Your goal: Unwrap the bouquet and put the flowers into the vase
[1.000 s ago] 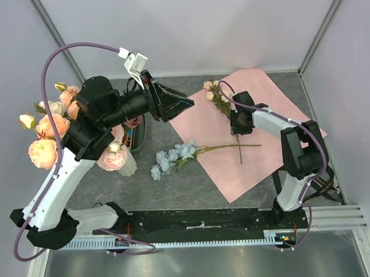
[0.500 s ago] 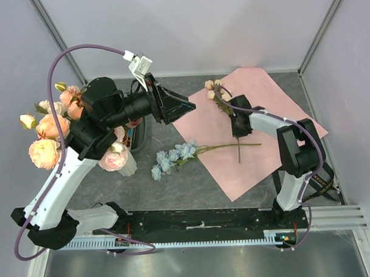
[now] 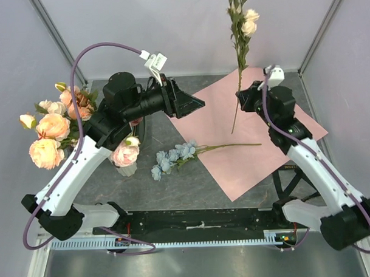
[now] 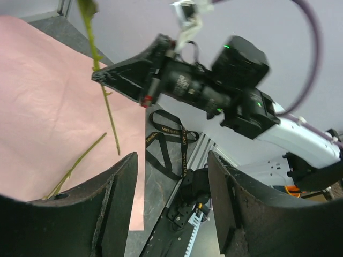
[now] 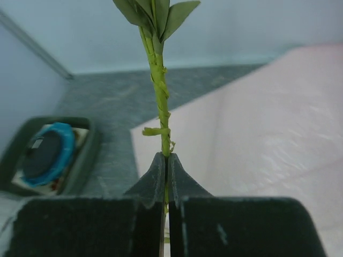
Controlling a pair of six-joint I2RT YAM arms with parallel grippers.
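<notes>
Vase (image 3: 127,170) holds peach and pink roses (image 3: 52,127); right pincer (image 5: 165,163) pinches cream-rose stem (image 5: 159,91).

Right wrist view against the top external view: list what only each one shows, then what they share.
Only the right wrist: a close look at the right gripper pinched shut on the twisted green stem, and a blue-rimmed disc in a dark tray. Only the top: the stem's cream blooms, the blue flowers lying flat, the roses at the vase, and the open left gripper. Both: the held stem and the pink paper.
</notes>
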